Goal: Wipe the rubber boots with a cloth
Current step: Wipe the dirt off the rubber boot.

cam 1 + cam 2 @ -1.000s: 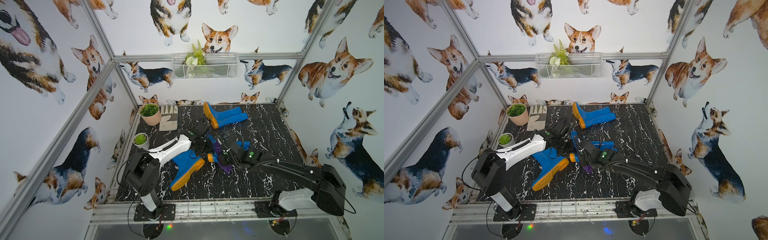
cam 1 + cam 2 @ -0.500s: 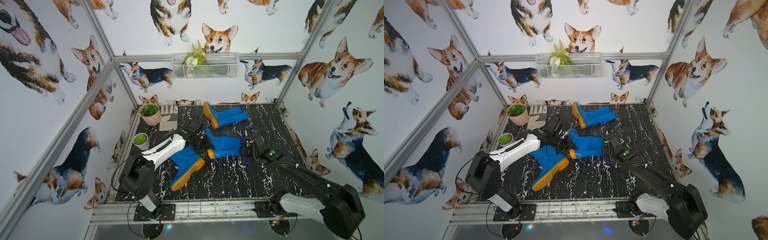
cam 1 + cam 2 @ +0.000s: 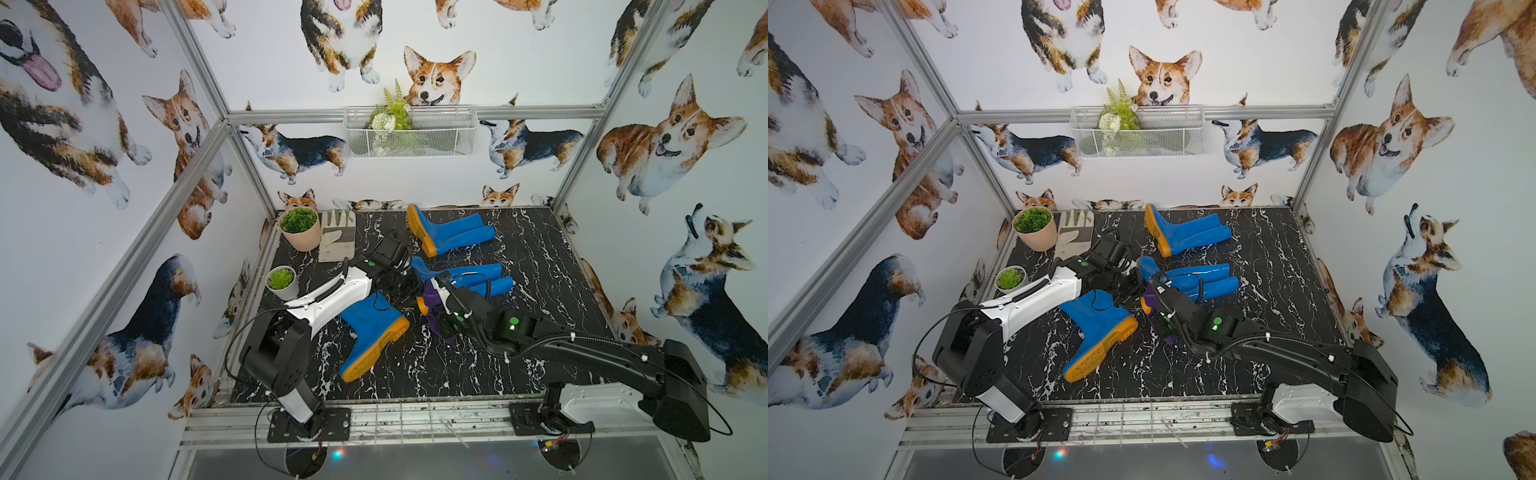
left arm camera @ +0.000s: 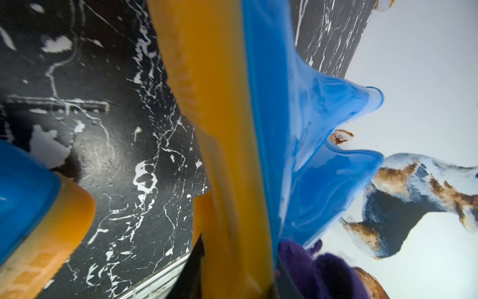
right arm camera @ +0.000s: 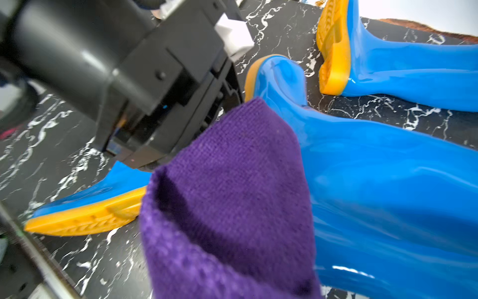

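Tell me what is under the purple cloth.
The cloth drapes over the foot of a blue boot; its toe, orange heel and shaft show past it. The rest of the foot and the table beneath are hidden.

You had even, diffuse light from overhead — both top views came out bright, the white walls (image 3: pixel 540 50) nearly washed out and only soft shadows lying on the black marble tabletop (image 3: pixel 519 249). The wide lens stretched the walls toward the corners. Your left wrist view was smeared with blur along the orange sole (image 4: pixel 219 129); in your right wrist view the purple cloth (image 5: pixel 232 194) sat too close and went soft, while the glossy blue boots (image 5: pixel 388 181) carried pale glare streaks.
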